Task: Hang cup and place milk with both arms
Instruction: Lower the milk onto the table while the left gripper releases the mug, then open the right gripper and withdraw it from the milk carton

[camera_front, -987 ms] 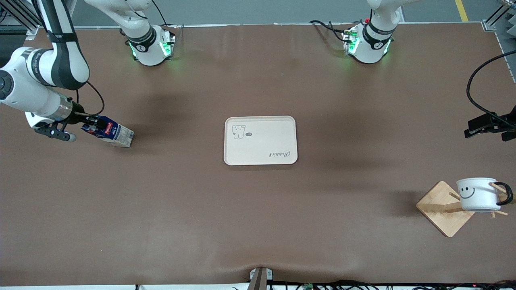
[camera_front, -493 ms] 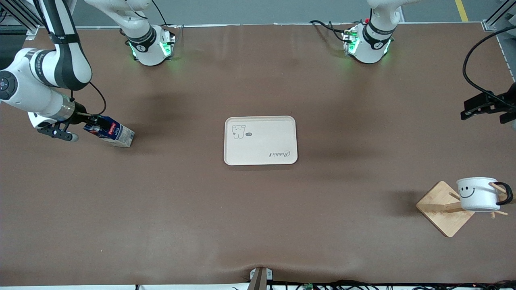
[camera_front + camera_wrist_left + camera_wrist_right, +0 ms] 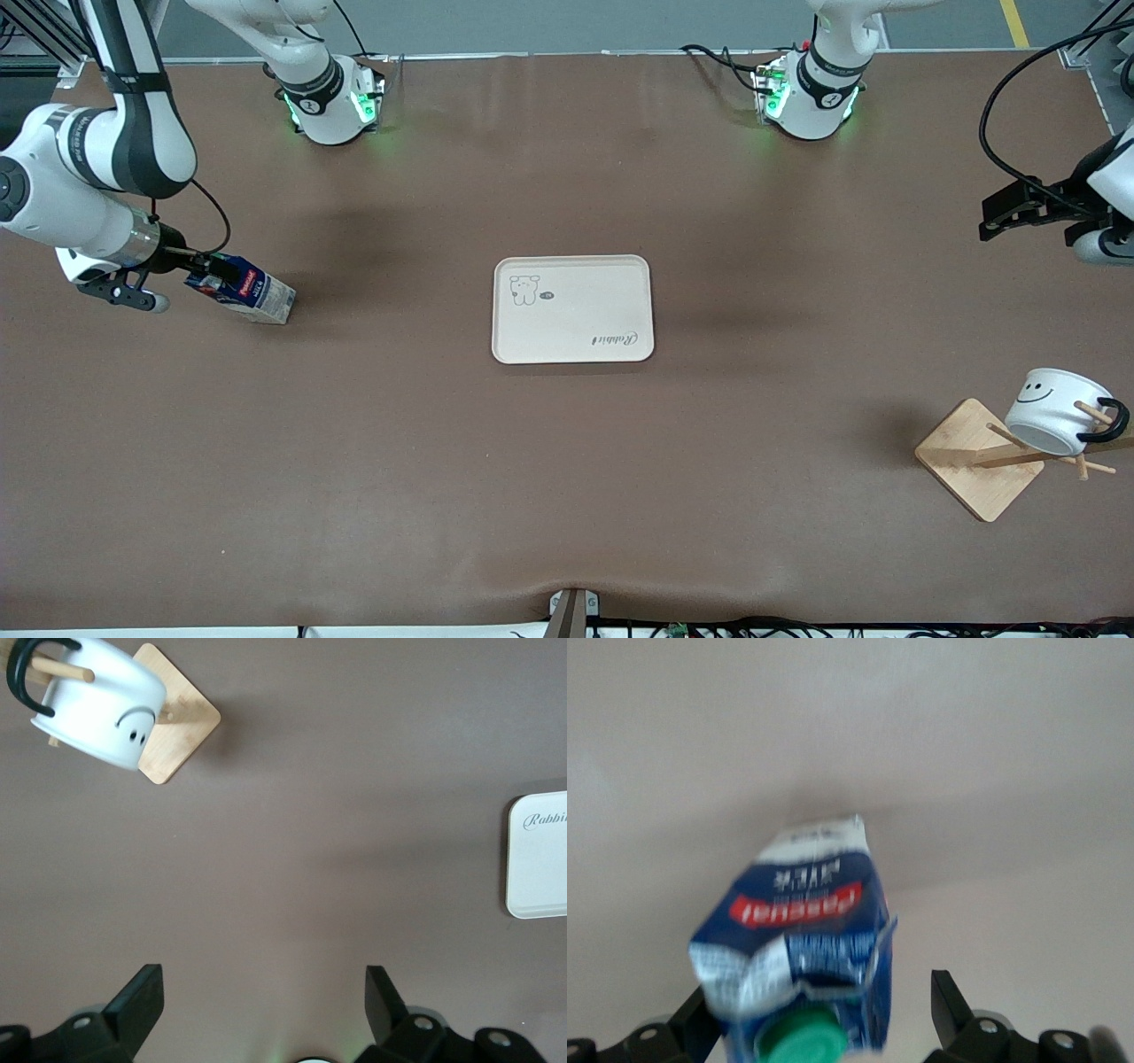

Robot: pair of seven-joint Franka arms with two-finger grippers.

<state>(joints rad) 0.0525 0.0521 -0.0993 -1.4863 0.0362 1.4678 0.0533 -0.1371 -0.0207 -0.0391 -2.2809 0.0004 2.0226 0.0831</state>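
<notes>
I see the right gripper (image 3: 209, 263) at the right arm's end of the table, its jaws spread to either side of the milk carton's (image 3: 241, 293) capped end; I cannot tell whether either finger touches the carton. In the right wrist view the green cap (image 3: 799, 1035) sits between the two black fingers (image 3: 950, 1001), with a clear gap on one side. The carton stands upright, its pale lower end on the brown table (image 3: 567, 461), well apart from the cream tray (image 3: 572, 308) and toward the right arm's end from it.

The left gripper (image 3: 999, 217) hangs in the air over the left arm's end of the table, jaws wide apart and holding nothing; the left wrist view shows bare tabletop between its fingers (image 3: 140, 1001).

From the tray, toward the left arm's end and nearer the front camera, the white smiley cup (image 3: 1054, 411) hangs tilted by its black handle (image 3: 1110, 424) on a peg of the wooden rack (image 3: 979, 459).
</notes>
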